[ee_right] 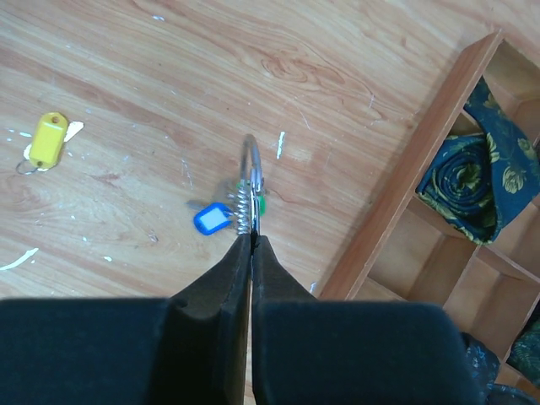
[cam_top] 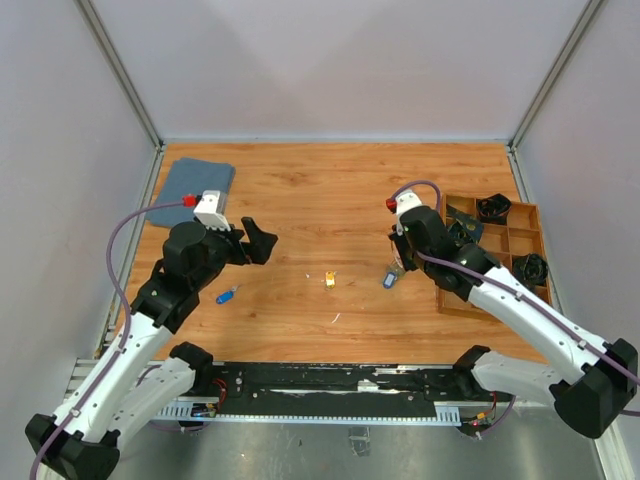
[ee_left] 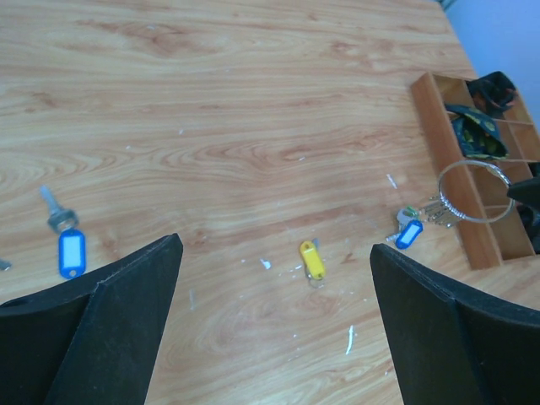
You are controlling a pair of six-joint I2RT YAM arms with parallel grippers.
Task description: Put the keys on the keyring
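Observation:
My right gripper [ee_right: 251, 238] is shut on the silver keyring [ee_right: 251, 181], holding it edge-on well above the table. Several keys hang on the ring, among them one with a blue tag [ee_right: 211, 220] and one with a green head [ee_right: 261, 205]. The ring [ee_left: 472, 192] and that blue tag [ee_left: 409, 234] also show in the left wrist view. A yellow-tagged key [cam_top: 329, 280] lies loose mid-table. A blue-tagged key [cam_top: 227, 295] lies loose near my left gripper [cam_top: 252, 240], which is open, empty and raised above the table.
A wooden compartment tray [cam_top: 505, 232] with rolled dark cloths stands at the right, close beside the right gripper. A blue cloth [cam_top: 197, 185] lies at the back left. Small white scraps [cam_top: 336, 318] dot the wooden table.

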